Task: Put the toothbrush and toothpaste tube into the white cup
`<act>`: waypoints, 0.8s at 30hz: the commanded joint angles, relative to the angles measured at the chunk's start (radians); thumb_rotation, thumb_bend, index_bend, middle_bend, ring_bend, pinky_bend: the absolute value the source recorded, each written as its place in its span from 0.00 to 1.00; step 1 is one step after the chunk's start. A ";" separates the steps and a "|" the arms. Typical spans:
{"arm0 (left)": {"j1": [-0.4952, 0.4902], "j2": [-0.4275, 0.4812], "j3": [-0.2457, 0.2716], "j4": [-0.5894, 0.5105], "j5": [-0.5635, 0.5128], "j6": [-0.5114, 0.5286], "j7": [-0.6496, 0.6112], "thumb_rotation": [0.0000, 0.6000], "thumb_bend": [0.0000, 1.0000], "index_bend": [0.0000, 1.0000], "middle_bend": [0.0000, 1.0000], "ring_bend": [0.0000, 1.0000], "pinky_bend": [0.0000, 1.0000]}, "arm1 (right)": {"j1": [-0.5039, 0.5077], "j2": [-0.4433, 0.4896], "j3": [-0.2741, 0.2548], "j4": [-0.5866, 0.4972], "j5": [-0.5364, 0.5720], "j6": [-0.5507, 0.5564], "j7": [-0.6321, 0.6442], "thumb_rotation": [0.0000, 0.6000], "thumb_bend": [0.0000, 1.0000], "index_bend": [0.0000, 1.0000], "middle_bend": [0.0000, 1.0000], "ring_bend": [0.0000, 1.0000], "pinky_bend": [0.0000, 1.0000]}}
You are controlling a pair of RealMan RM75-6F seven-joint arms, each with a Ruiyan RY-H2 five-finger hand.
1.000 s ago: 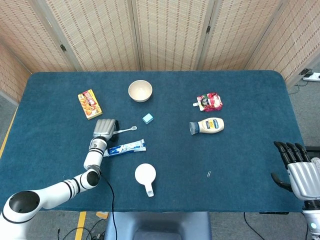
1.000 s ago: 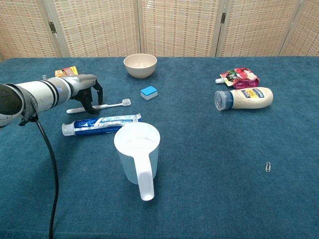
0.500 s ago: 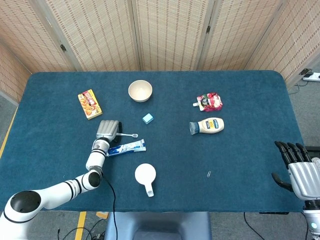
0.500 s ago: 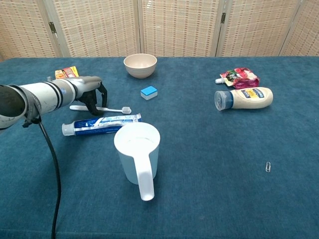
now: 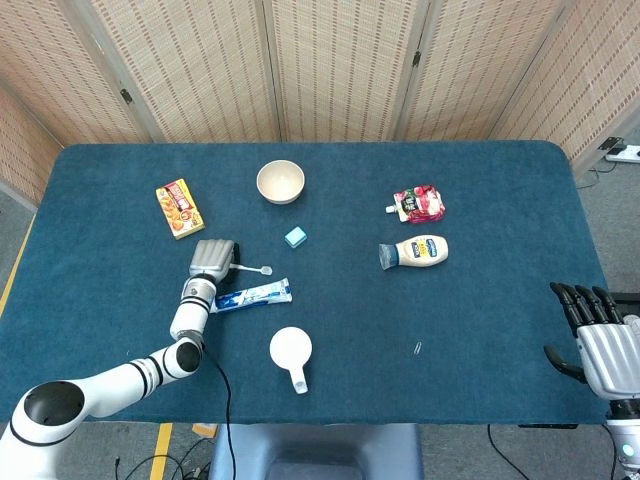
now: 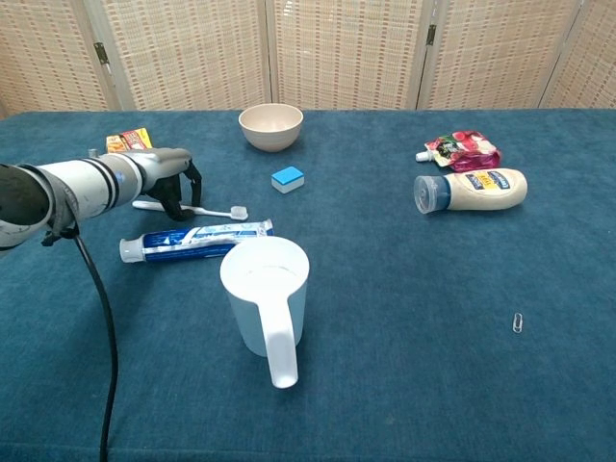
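My left hand (image 5: 212,257) (image 6: 168,175) is at the left of the table, its fingers curled down over the handle of the white toothbrush (image 5: 256,268) (image 6: 214,210). The brush lies low and nearly level, with its head pointing right. Just in front of it the blue-and-white toothpaste tube (image 5: 256,295) (image 6: 197,241) lies flat. The white cup (image 5: 290,347) (image 6: 267,289) stands upright near the front edge, with its handle toward me. My right hand (image 5: 598,342) hangs off the table's right edge, holding nothing, with its fingers apart.
A cream bowl (image 5: 280,182) stands at the back. A small blue block (image 5: 294,237) lies right of the brush and an orange box (image 5: 179,208) at the back left. A mayonnaise bottle (image 5: 415,251), a red pouch (image 5: 420,204) and a paper clip (image 5: 417,348) are on the right.
The toothbrush has turned under my left hand, its head swinging from tilted away to level and nearer the tube. The right hand is still.
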 commanded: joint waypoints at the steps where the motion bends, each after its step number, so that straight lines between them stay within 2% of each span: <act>1: 0.000 -0.003 0.001 0.004 0.004 -0.003 -0.003 1.00 0.48 0.54 1.00 0.97 1.00 | 0.000 0.000 0.000 0.000 0.001 -0.001 -0.001 1.00 0.17 0.00 0.14 0.10 0.10; 16: 0.012 -0.015 -0.011 0.027 0.061 -0.006 -0.059 1.00 0.48 0.61 1.00 0.97 1.00 | -0.004 -0.001 0.001 -0.001 0.007 0.001 -0.001 1.00 0.18 0.00 0.14 0.10 0.10; 20: 0.026 0.020 -0.027 -0.018 0.110 -0.004 -0.115 1.00 0.48 0.62 1.00 0.97 1.00 | -0.004 -0.001 0.002 -0.002 0.004 0.006 0.002 1.00 0.18 0.00 0.14 0.10 0.10; 24: 0.054 0.092 -0.043 -0.110 0.174 0.003 -0.188 1.00 0.48 0.64 1.00 0.97 1.00 | -0.003 -0.004 0.003 0.002 -0.003 0.009 0.006 1.00 0.18 0.00 0.14 0.10 0.10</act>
